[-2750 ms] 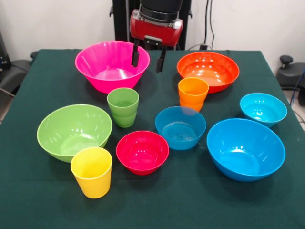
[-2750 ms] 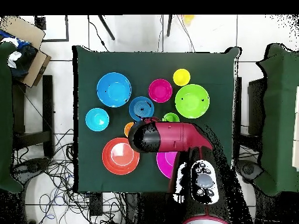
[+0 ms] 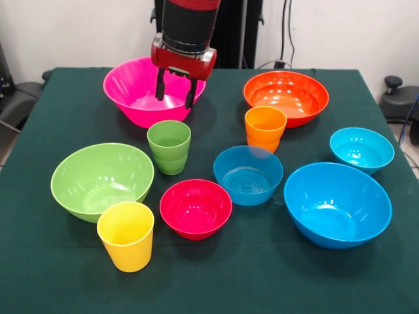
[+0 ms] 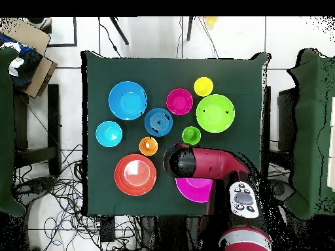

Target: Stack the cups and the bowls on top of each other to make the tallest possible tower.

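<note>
My gripper (image 3: 175,90) is open and empty, its two black fingers hanging over the near side of the large pink bowl (image 3: 134,91). The green cup (image 3: 169,146) stands just in front of it. The orange cup (image 3: 265,127) stands before the large orange bowl (image 3: 288,98). The yellow cup (image 3: 126,235) is at the front left, beside the light green bowl (image 3: 98,180). The red bowl (image 3: 196,208), a mid blue bowl (image 3: 248,174), a small cyan bowl (image 3: 361,149) and the large blue bowl (image 3: 337,204) all sit apart, nothing stacked. In the overhead view the arm (image 4: 196,162) hides part of the pink bowl (image 4: 195,191).
Everything stands on a dark green tablecloth (image 3: 275,275). The table's edges show on all sides in the overhead view (image 4: 91,65). A cardboard box (image 4: 29,46) and cables lie on the floor beside the table.
The gripper has moved left in the front view and dropped lower, from the gap between the pink and orange bowls to over the pink bowl. It stays open. No cup or bowl has moved.
</note>
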Tool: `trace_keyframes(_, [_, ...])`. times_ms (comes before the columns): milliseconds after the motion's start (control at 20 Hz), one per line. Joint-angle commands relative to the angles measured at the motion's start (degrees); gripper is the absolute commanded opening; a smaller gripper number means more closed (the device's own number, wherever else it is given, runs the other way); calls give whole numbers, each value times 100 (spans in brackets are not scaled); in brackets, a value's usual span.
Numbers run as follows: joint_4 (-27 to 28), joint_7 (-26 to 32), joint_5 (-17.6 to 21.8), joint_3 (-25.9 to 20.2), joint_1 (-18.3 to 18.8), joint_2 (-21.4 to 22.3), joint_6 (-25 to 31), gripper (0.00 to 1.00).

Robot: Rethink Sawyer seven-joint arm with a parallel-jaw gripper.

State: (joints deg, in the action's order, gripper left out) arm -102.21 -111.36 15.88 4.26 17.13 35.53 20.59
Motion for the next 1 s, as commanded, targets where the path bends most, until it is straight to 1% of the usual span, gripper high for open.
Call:
trace_keyframes(50, [545,-901,-180,-79,-129,-491,-415,100])
trace_keyframes(350, [591,-878,-195,11,-149,-558,-443,100])
trace_keyframes(550, [619,-934,-265,116,-335,-500,-314,100])
trace_keyframes(650, [633,-909,-285,147,-347,-478,-258,100])
trace_keyframes(900, [635,-804,-355,331,-605,-85,315,100])
trace_keyframes(1000, [640,-829,-398,432,-711,-32,405,100])
